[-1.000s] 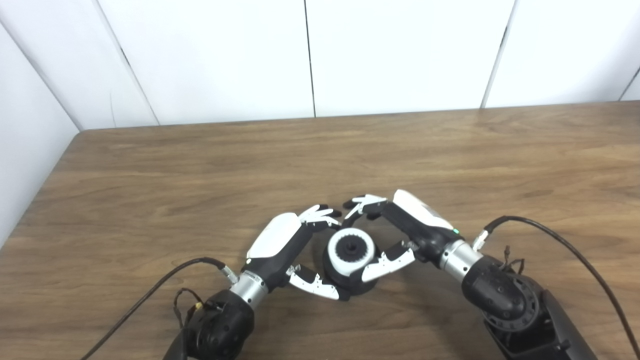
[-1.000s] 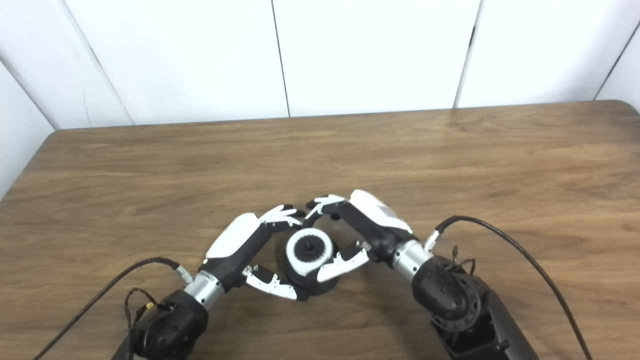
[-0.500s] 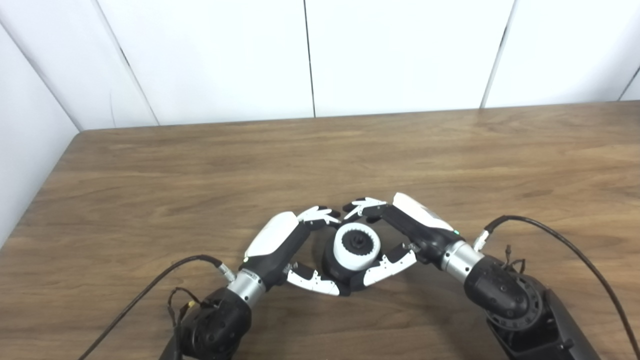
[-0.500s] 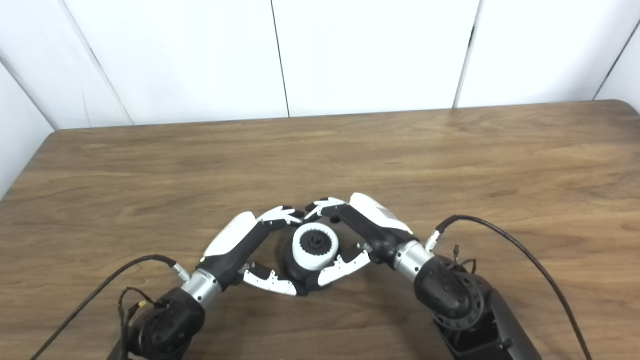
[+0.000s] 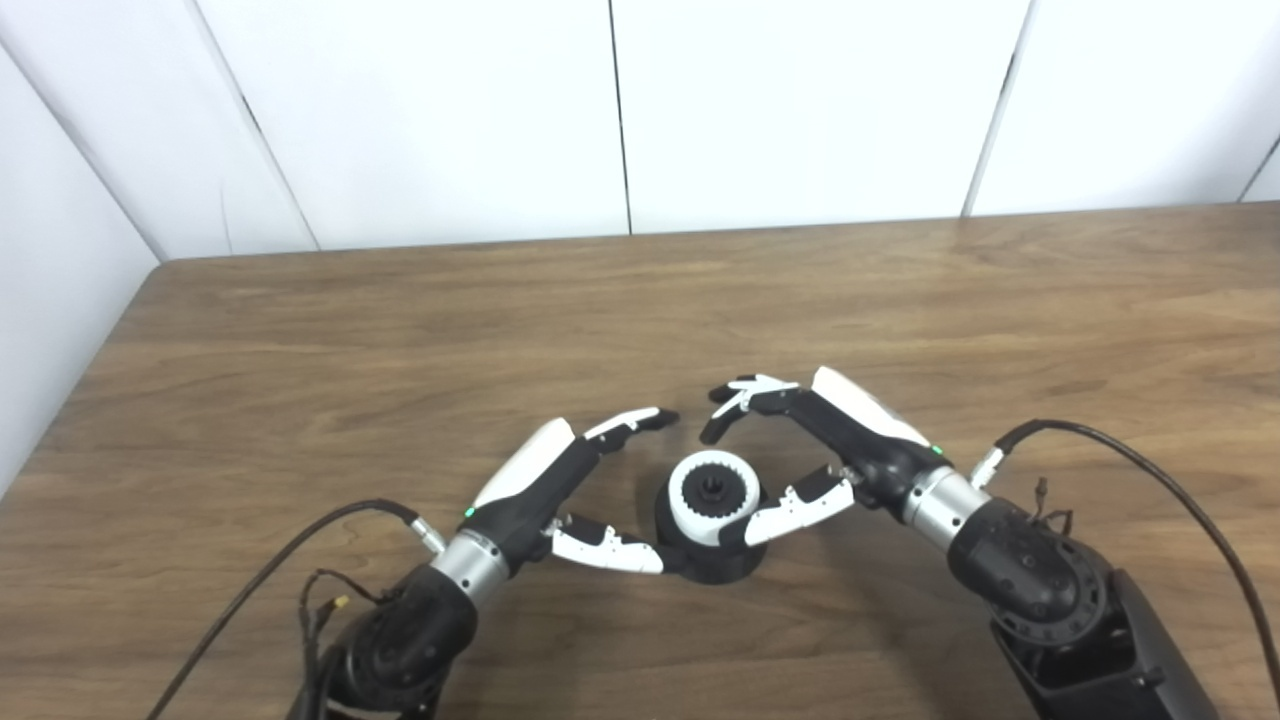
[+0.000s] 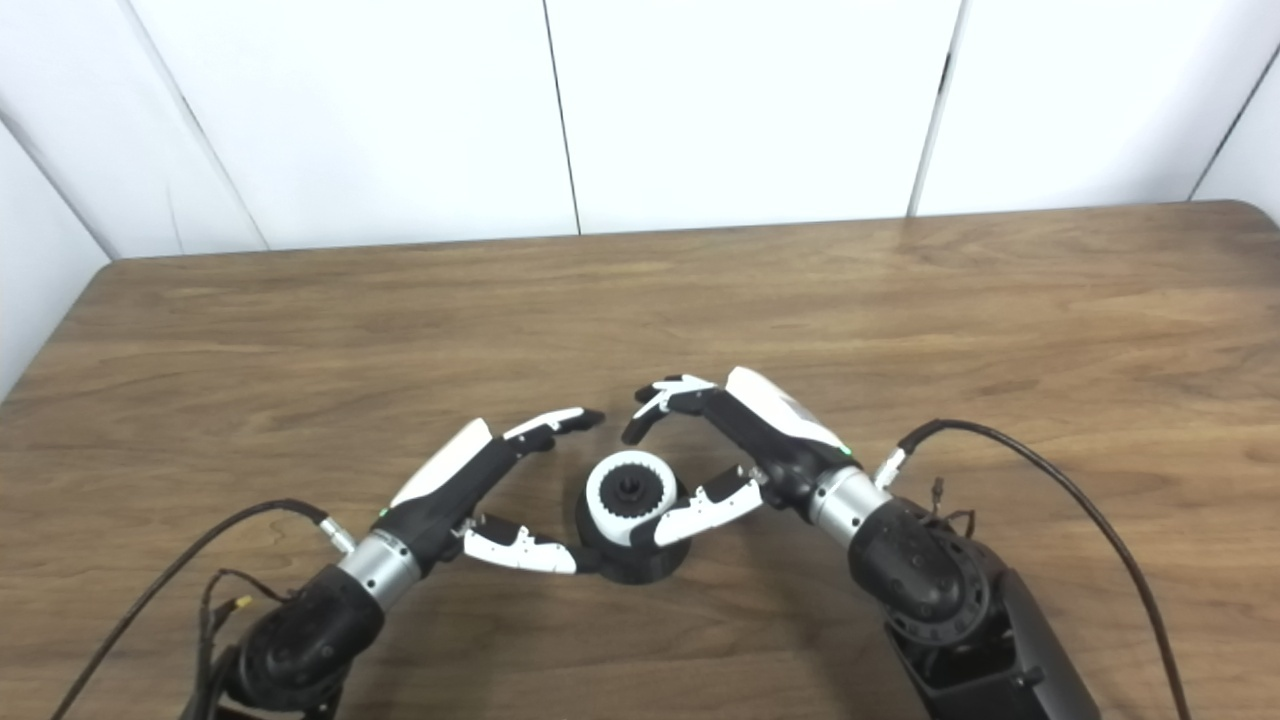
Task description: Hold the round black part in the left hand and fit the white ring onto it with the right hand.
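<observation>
White ring [image 5: 712, 492] seated on round black part [image 5: 708, 555] on table [image 5: 300, 350]; left hand [image 5: 560, 480], right hand [image 5: 830, 440] spread beside it.

A plain robot test bench, lab-like: a bare wood-grain table [image 5: 400, 330] stands against white wall panels [image 5: 800, 100] running from 9 through 12 to 3 o'clock, with loose black cables [image 5: 1150, 470] trailing at 4 and 8 o'clock.

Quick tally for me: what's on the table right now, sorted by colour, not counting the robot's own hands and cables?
Black: 1, the round black part standing on the table
White: 1, the white ring sitting on top of the black part
Total: 2
</observation>
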You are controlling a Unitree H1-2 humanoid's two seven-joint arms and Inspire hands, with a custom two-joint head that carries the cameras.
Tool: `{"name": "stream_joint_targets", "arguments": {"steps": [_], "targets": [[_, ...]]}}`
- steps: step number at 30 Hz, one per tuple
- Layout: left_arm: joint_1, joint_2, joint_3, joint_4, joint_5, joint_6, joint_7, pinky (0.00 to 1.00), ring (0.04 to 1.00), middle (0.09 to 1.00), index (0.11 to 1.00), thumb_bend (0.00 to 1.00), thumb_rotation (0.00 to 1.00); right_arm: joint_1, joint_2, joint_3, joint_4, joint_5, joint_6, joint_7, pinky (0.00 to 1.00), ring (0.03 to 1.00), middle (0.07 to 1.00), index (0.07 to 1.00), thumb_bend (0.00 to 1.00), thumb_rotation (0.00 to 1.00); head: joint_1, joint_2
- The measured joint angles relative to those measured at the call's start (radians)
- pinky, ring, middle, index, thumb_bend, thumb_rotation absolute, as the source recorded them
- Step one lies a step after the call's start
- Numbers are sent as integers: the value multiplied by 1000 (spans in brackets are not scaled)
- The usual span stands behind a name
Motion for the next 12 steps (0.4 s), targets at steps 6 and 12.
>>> {"name": "stream_joint_targets", "arguments": {"steps": [6,12], "targets": [[6,20,29,-3,-11,13,1,868,915,923,930,1000,345,0,4,-38,17,33,1,-8,897,943,867,675,976,378,-5,-5],[56,21,163,-11,-146,3,31,860,918,933,933,1000,515,2,6,-114,20,78,9,-44,871,902,878,763,844,516,-9,-8]]}}
